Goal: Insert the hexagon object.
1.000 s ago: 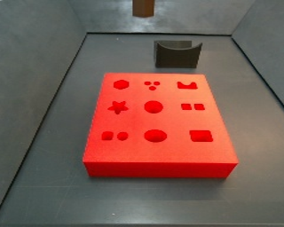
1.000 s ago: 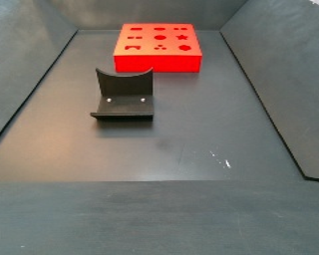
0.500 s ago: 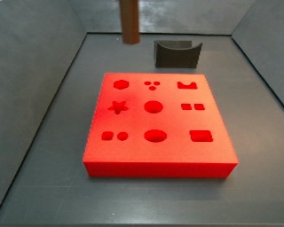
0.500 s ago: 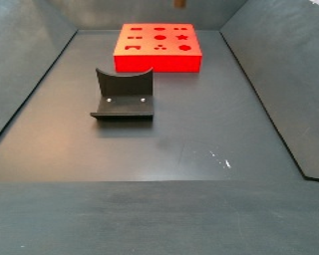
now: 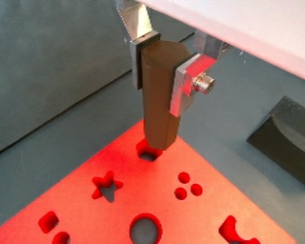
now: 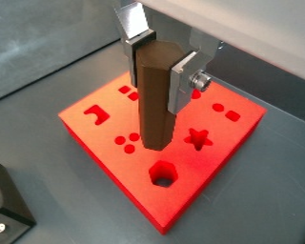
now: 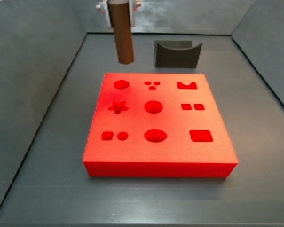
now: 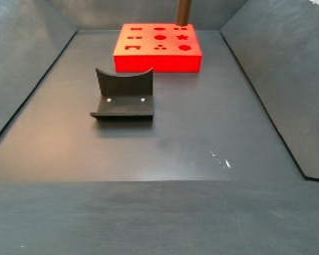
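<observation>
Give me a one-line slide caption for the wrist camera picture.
The pincer holds the brown peg upright above the red block, with the hexagon hole still empty.

Even, soft light; sharp frames.

Lab test rig: bare grey walled tabletop (image 8: 189, 129), red block (image 7: 156, 120) of shaped holes, fixture (image 8: 123, 95); gripper (image 5: 166, 62) at 12 o'clock.

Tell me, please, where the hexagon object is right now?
The hexagon object hangs upright in the tool, above the red block, near its hexagonal hole.
</observation>
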You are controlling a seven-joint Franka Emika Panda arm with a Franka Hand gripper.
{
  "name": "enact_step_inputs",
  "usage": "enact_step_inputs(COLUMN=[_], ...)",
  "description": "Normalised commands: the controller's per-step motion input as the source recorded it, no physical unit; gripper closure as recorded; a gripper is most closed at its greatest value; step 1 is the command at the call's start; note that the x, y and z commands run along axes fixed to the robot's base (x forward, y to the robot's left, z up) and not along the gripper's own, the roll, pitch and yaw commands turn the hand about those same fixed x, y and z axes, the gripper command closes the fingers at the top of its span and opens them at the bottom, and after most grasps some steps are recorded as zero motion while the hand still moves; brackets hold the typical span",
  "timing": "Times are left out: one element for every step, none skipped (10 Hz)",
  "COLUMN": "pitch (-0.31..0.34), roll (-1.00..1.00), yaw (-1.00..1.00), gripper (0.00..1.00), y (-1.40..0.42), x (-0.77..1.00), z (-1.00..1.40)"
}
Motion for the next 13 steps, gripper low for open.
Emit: enact_step_inputs(pitch=[0.333, 0.296, 0.0, 0.031, 0.033, 0.019, 0.0, -0.037, -0.154, -0.189, -0.131, -0.179, -0.139], roll=[0.01, 0.0, 0.0, 0.01, 0.06, 0.07, 0.07, 0.05, 0.11, 0.13, 0.07, 0.02, 0.0], yaw=[-0.01, -0.08, 0.0, 0.0, -0.01, 0.0, 0.0, 0.0, 0.03, 0.03, 0.0, 0.0, 0.0], gripper=[1.0, 1.0, 1.0, 1.0, 1.0, 1.0, 1.0, 1.0, 1.0, 1.0, 1.0, 1.0, 1.0], y=[0.0, 0.0, 0.0, 0.0, 0.0, -0.01, 0.01, 0.2, 0.09, 0.0, -0.02, -0.03, 0.0], x=[0.27, 0.0, -0.02, 0.0, 0.0, 0.0, 0.0, 0.09, 0.05, 0.0, -0.06, -0.12, -0.1], z=[-0.54, -0.5, 0.0, -0.11, -0.17, -0.17, -0.27, -0.38, -0.43, -0.31, -0.14, -0.12, -0.13])
